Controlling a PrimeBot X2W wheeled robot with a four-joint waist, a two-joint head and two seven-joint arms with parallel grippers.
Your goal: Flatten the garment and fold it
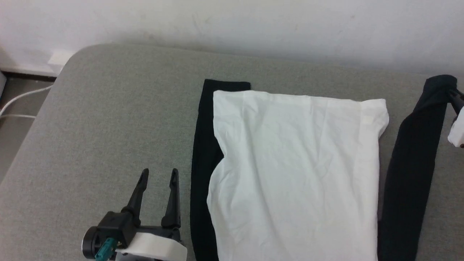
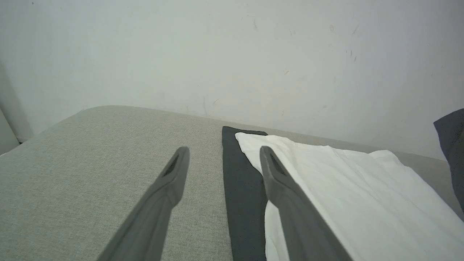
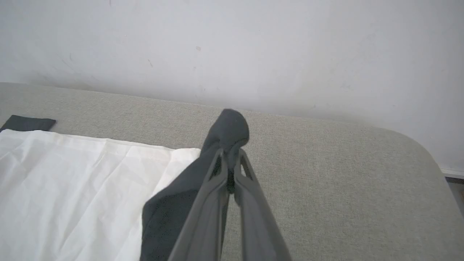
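Count: 1 wall, 1 padded surface, 1 shirt (2 sleeves), 2 hands, 1 cable, 1 wall plate.

Wall: pale, faint scuffs, across the top of the head view.

Grey padded surface: woven fabric cover, rounded corner at upper left. It carries the shirt.

Shirt: centre to right of the head view, lying on the grey surface. The long axis runs top to bottom of the frame and the lower part runs off the bottom edge. The white body is mostly flat with light creases, its straight far edge towards the wall. Which end is the neck cannot be told.

Left sleeve: black, flat, lying along the left edge of the white body and partly under it. Its square end points to the top of the frame.

Right sleeve: black, beside the right edge of the body and angling away from it towards the upper right. Its end is raised off the surface.

Left hand: lower left, fingers parted, nothing between them, near the left sleeve but not touching it.

Right hand: right edge of the frame. In the right wrist view its fingers are closed together on the bunched sleeve end.

Cable: white, left edge.

Wall plate: white, upper left, small.
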